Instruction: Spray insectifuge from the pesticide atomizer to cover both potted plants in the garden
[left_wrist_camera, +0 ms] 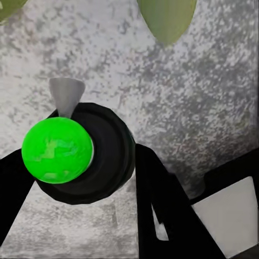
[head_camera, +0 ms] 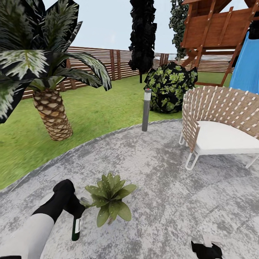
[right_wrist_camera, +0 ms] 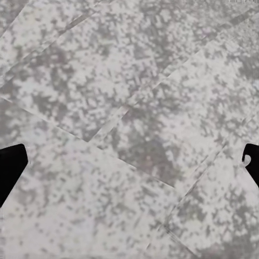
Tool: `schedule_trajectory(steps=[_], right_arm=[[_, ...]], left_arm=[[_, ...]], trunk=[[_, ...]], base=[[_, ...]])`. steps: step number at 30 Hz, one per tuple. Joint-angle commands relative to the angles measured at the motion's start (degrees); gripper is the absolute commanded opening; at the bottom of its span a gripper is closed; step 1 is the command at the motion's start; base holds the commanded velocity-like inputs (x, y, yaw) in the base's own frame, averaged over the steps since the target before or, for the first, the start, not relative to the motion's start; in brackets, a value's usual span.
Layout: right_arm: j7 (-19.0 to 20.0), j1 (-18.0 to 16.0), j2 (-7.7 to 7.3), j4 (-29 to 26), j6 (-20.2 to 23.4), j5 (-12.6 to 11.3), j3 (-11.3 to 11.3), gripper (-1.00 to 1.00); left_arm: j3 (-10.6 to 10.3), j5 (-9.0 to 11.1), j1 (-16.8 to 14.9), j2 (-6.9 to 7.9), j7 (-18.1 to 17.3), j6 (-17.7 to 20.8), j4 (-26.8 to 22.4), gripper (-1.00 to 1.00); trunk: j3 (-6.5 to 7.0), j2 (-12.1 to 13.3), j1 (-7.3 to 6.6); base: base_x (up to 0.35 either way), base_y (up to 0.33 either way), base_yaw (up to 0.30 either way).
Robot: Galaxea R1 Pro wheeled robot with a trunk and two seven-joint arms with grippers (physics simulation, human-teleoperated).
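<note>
Left gripper clamped on atomizer, just beside potted plant on patio.

In head view, bottle hanging down from left gripper, label outward, close to the plant's left leaves; touching or not, cannot tell. In left wrist view, fingers either side of atomizer, green top and grey nozzle toward camera, a leaf beyond over grey paving. Right gripper low at the frame's bottom edge, well apart from plant; in right wrist view, fingertips at opposite edges, spread wide, bare paving between. Around: wicker chair with white cushion on patio's right side, post light at patio edge, palm on lawn to the left, bush, dark tree, fence, wooden play frame with blue slide behind.
</note>
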Motion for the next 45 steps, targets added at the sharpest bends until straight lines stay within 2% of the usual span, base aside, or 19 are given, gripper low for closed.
schedule_trajectory(steps=[1,3,7,11,22,35,45], right_arm=[[-0.3,0.0,-0.01,-0.1,-0.1,-0.4,0.5,1.00],[-0.3,0.0,-0.01,-0.1,-0.1,-0.3,0.5,1.00],[-0.3,0.0,-0.01,-0.1,0.0,-0.4,0.5,1.00],[-0.3,0.0,-0.01,-0.1,0.0,-0.4,0.5,1.00],[-0.3,0.0,-0.01,-0.1,0.0,-0.3,0.5,1.00],[-0.2,0.0,-0.01,-0.1,0.0,-0.3,0.5,1.00],[-0.3,0.0,0.08,-0.1,-0.1,-0.3,0.6,1.00]], left_arm=[[0.1,-0.9,0.1,0.21,-1.4,0.4,-0.1,-1.00],[-0.2,-1.2,0.2,0.11,-2.0,0.3,-0.1,-1.00],[-4.9,-1.5,0.3,-0.10,-2.3,0.6,-0.1,-1.00],[-6.6,-1.5,0.3,-0.14,-2.3,0.8,-0.1,-1.00],[-6.9,-1.5,0.3,-0.07,-2.2,0.9,-0.1,-1.00],[-6.8,-1.5,0.3,0.00,-2.1,0.9,-0.1,-1.00],[-6.3,-1.5,0.3,0.73,-2.1,0.9,-0.1,-1.00]], trunk=[[-0.05,0.0,-0.01],[-0.05,0.0,-0.01],[-0.05,0.0,-0.01],[-0.05,0.0,-0.01],[-0.05,0.0,-0.01],[-0.05,0.0,-0.01],[-0.05,0.0,-0.01]], base=[[0.000,0.000,0.225],[0.000,0.000,0.252],[0.000,0.000,0.273],[0.015,-0.078,0.271],[0.047,-0.258,0.046],[0.027,-0.268,0.202],[0.107,-0.060,0.076]])
